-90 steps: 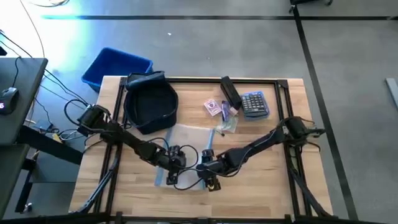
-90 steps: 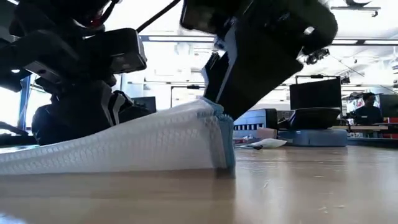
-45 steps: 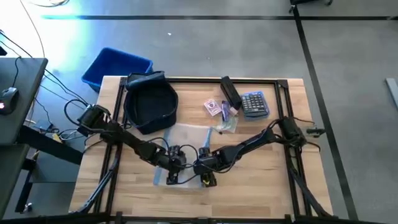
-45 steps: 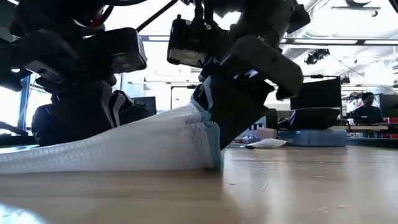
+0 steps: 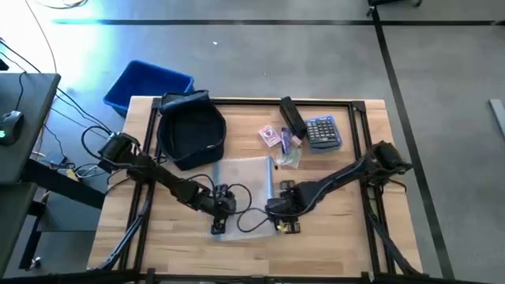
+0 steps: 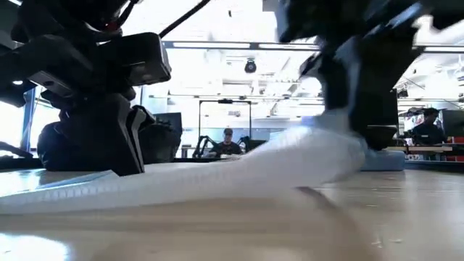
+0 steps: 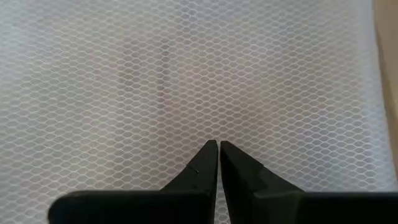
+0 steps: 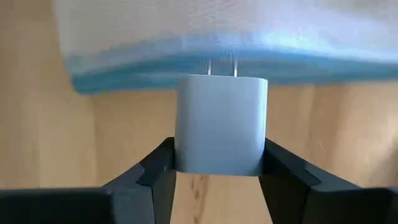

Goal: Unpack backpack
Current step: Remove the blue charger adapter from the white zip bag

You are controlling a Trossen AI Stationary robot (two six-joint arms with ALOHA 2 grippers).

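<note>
Right wrist view shows the right end effector (image 8: 217, 180) clamping a white charger block (image 8: 221, 124); the left end effector (image 7: 217, 149), fingers together, pins the mesh pouch (image 7: 186, 74).

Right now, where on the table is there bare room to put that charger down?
Bare wood lies along the near edge and to the right gripper's right, below the calculator. The right gripper holds the white charger. The far side is crowded: backpack, cards, calculator. The mesh pouch fills the middle, pinned by the left gripper.
</note>
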